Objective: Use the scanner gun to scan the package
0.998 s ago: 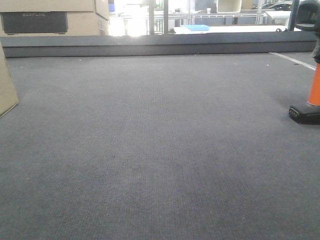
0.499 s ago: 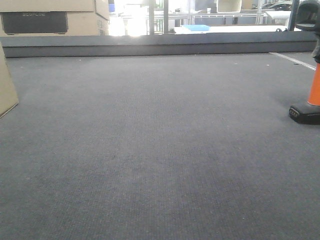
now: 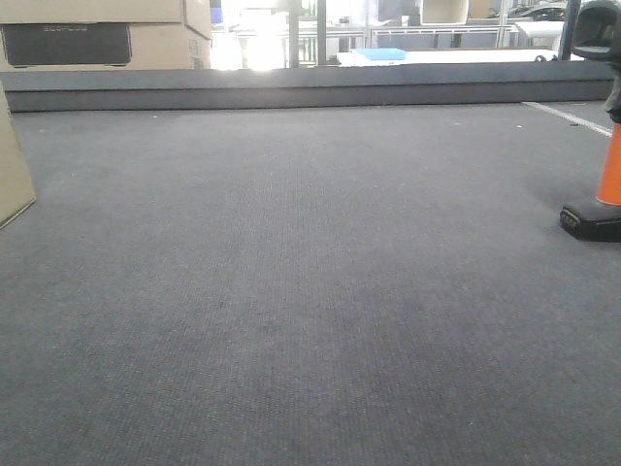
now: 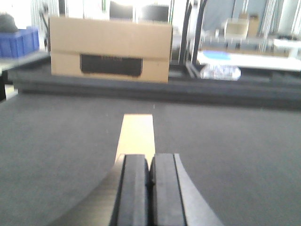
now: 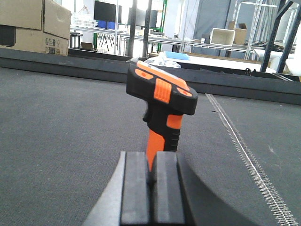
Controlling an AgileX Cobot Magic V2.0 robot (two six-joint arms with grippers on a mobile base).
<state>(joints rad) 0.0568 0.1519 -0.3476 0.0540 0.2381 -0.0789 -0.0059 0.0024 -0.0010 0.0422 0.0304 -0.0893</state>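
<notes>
Scanner (image 5: 162, 110): upright on the grey mat (image 3: 291, 291), straight ahead of the right gripper (image 5: 150, 188) and close; orange handle rising just behind the closed pads, head tilted and pointing left in the wrist view.
Scanner, front view (image 3: 604, 184): at the far right edge — black foot on the mat, orange handle above, head cut by the frame.
Right jaws: pressed together, nothing between them; handle behind the pads, not inside.
Package (image 4: 136, 134): standing up, dead ahead of the left gripper (image 4: 149, 188); lower end seemingly hidden behind the pads.
Package, front view (image 3: 15, 160): only a tan corner at the far left edge; label not visible.
Left jaws: clamped shut, empty.
Nearer arm: right for the scanner, left for the package — one thing per side, well apart across the mat.
Key relation: handle in line with the right jaws, so likely opening first, then a straight advance to straddle it.
Background: big box (image 4: 110, 49) with a black panel beyond the mat's far ledge.
</notes>
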